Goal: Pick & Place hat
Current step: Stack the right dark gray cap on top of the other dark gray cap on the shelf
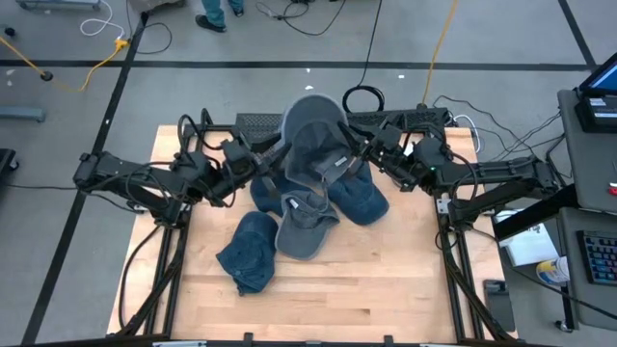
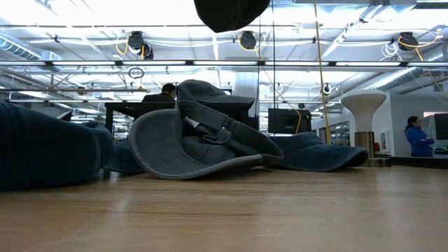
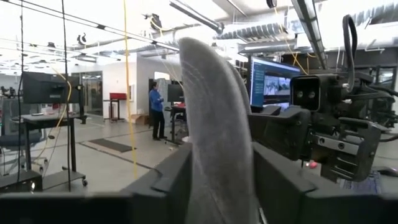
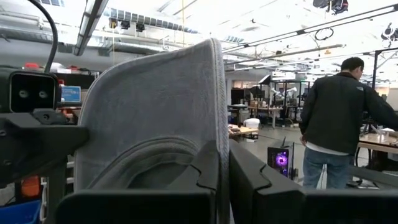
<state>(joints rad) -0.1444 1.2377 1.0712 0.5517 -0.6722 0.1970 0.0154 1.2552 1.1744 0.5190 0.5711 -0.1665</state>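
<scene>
A light grey brimmed hat (image 1: pixel 313 130) hangs above the middle of the table between my two arms; the low view shows only its dark underside (image 2: pixel 231 14) at the top. My left gripper (image 1: pixel 265 159) comes at it from the table's left and is closing on it. From the table's right, my right gripper (image 1: pixel 359 149) is shut on its other side. In the left wrist view the hat (image 3: pixel 217 124) stands up between the fingers. In the right wrist view its brim (image 4: pixel 155 124) spreads wide beside the fingers. My left gripper is closing on a thick curved part of the hat's brim (image 3: pixel 217 180) between its two fingers (image 3: pixel 171 183). It comes from the table's left, nearly level and tipped slightly up. The hat is lifted clear of the table. My right gripper pinches the thin edge of the hat's brim (image 4: pixel 219 143) between its two fingers (image 4: pixel 208 171). It reaches in from the table's right, nearly level and tipped slightly up. The brim stands upright above the fingers, and the hat is clear of the table.
Several other hats lie on the wooden table under the held one: a grey cap (image 1: pixel 304 226), a blue hat (image 1: pixel 249 253) toward the near left, another blue one (image 1: pixel 364 200) at the right. Bare wood (image 1: pixel 386 289) lies toward the near edge. People stand in the room beyond.
</scene>
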